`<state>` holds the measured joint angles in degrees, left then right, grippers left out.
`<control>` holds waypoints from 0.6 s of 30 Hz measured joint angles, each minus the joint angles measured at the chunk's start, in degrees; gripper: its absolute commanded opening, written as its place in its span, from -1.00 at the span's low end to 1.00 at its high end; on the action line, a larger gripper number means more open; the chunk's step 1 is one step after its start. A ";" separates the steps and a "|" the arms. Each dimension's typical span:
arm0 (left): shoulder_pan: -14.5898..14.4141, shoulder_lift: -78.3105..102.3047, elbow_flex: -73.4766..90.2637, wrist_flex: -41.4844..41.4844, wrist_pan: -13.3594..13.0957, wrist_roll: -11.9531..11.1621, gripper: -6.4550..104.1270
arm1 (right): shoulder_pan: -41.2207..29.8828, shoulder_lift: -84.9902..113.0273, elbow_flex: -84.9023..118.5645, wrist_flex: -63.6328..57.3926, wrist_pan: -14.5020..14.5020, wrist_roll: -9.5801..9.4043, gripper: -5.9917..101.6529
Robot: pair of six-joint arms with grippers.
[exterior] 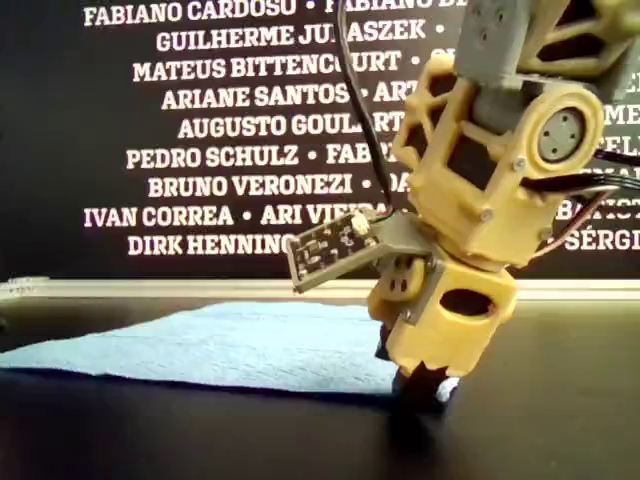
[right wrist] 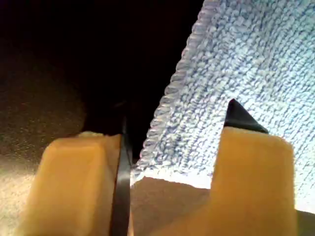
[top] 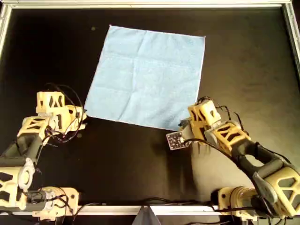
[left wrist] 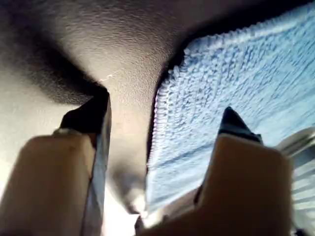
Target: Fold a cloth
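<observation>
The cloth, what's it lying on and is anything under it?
The cloth lies flat on the black table. Only the bare tabletop shows around its edges; whatever lies beneath its middle is covered, though no bulge shows.

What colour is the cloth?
Light blue cloth, plain with faint creases; clearest in the overhead view.

first wrist: my first gripper [left wrist: 160,128] spread at the cloth [left wrist: 241,93] corner
jaws apart, straddling the cloth's stitched edge. One dark-tipped finger [left wrist: 91,118] sits off the cloth, over the dark table [left wrist: 93,44]; the other finger [left wrist: 236,123] is over the blue weave, just inside that edge. Can't tell whether either tip touches. Cloth looks flat, corner visible beyond the fingertips.
</observation>
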<state>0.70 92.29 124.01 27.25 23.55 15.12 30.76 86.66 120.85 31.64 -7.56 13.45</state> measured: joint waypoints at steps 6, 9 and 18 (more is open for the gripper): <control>0.00 -5.19 -4.04 -2.64 0.00 0.53 0.54 | -0.44 -0.09 0.00 0.00 0.00 0.00 0.52; -0.18 -10.02 -8.61 -3.43 0.09 0.35 0.54 | -1.58 -0.18 -0.09 0.00 0.00 0.00 0.52; -0.18 -13.10 -12.39 -3.60 0.09 0.18 0.52 | -3.96 -0.62 -0.26 -0.53 0.00 0.00 0.51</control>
<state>0.53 79.19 111.62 23.64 23.64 15.29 26.81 86.04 120.59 31.11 -7.56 13.45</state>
